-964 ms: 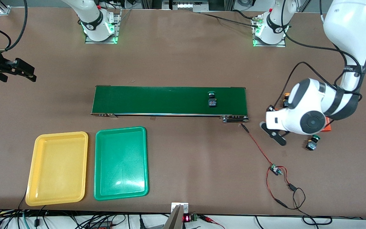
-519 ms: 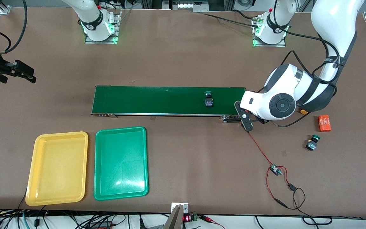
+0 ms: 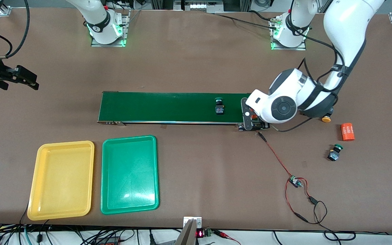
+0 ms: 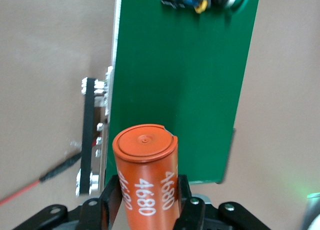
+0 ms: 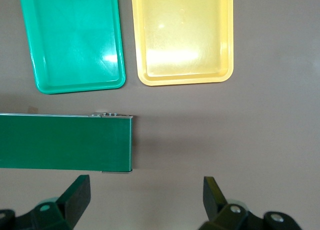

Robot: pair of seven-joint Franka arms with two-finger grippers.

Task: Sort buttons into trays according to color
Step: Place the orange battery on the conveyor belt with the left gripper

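The yellow button [image 3: 326,119] well to the right of the belt's end is mostly in view at the lower edge of the left arm.

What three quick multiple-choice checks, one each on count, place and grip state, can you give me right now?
1. Buttons lying in the yellow tray and green tray together:
A. two
B. one
C. none

2. The green-capped button closest to the trays lies:
A. in the green tray
B. on the conveyor belt
C. in the yellow tray

3. The left gripper has its jaws:
A. shut on the orange cylinder
B. open and empty
C. shut on a button

Key:
1 C, both trays show only bare floors.
2 B, it sits on the dark-green belt surface.
3 A, the left wrist view shows the numbered cylinder clamped between the jaws.
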